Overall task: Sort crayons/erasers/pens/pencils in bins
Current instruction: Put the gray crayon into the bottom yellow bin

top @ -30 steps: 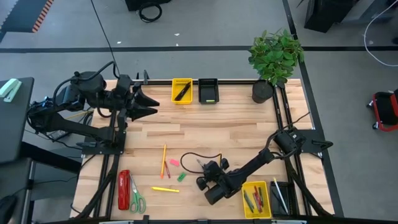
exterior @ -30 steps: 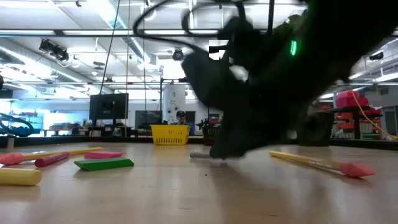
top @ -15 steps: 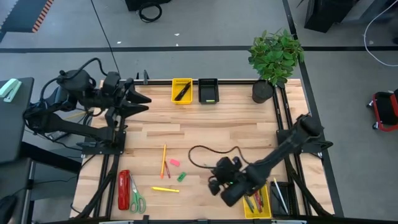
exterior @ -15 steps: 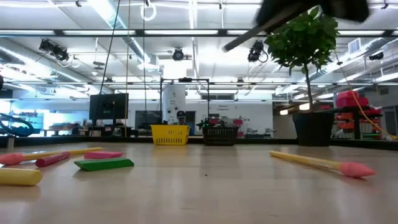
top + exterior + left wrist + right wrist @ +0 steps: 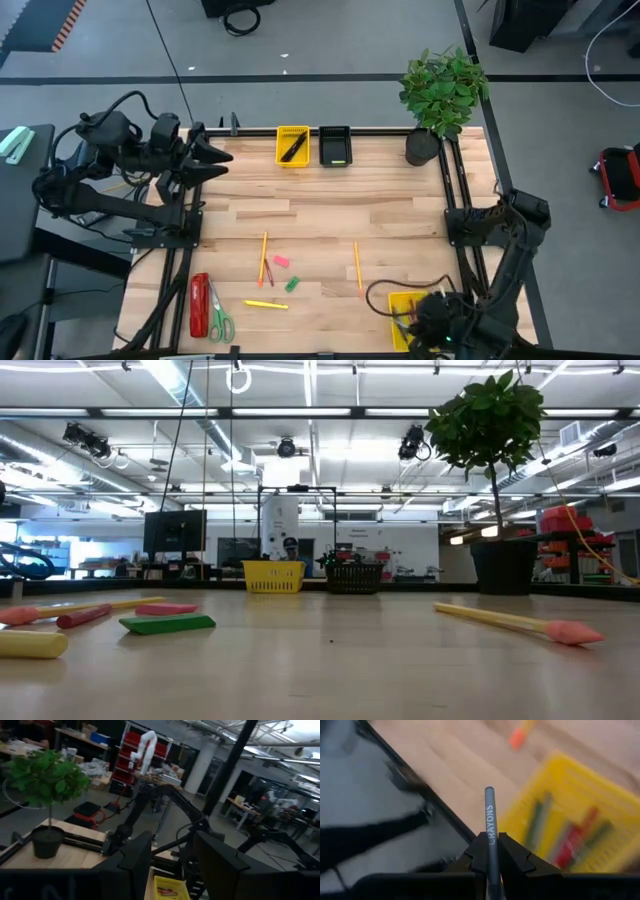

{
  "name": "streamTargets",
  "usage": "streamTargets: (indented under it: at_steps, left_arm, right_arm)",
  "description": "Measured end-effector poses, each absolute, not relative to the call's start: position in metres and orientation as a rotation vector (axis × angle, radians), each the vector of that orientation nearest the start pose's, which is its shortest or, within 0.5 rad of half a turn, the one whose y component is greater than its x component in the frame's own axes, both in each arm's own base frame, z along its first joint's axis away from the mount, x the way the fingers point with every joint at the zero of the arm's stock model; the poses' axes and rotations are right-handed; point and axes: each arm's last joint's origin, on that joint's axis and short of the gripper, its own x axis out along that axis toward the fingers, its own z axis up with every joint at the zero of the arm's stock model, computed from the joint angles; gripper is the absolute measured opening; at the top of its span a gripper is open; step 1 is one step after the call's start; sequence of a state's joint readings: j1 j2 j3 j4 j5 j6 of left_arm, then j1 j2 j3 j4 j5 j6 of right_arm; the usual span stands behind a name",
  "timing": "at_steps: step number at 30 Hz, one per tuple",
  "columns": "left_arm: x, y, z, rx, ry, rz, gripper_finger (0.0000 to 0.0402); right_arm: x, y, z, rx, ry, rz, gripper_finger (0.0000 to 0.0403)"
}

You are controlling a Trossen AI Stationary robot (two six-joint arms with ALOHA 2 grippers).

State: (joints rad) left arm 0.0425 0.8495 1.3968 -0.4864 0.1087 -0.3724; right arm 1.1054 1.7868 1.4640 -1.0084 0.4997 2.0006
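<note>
The right tool (image 5: 491, 851) pinches a grey crayon (image 5: 490, 822) over the near yellow bin (image 5: 403, 303), which already holds crayons. Pencils (image 5: 357, 266), erasers (image 5: 281, 261) and a crayon remain on the surface (image 5: 330, 205). The left tool (image 5: 170, 865) waits spread, far back.

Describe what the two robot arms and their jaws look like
Both arms are dark, jointed links with loose black cables looping around them. The left gripper ends in two broad, flat black fingers. The right gripper has narrower black fingers with angular, stepped tips. Faint light lettering shows on the left gripper.
</note>
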Motion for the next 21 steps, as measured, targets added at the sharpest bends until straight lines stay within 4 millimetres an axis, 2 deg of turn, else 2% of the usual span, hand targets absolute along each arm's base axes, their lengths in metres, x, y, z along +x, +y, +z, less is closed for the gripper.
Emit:
streamTargets:
  at_steps: [6, 15, 21]
  left_arm:
    - [0.121, 0.004, 0.484, -0.370, -0.032, -0.014, 0.0160]
    - [0.120, 0.004, 0.484, -0.425, -0.032, -0.010, 0.0146]
    - [0.127, 0.004, 0.481, -0.426, -0.003, 0.003, 0.0131]
  right_arm:
    - [0.163, 0.300, 0.229, 0.785, 0.993, -0.555, 0.0038]
    - [0.153, 0.283, 0.194, 0.712, 1.054, -0.646, 0.0039]
    - [0.157, 0.281, 0.182, 0.745, 1.043, -0.629, 0.0039]
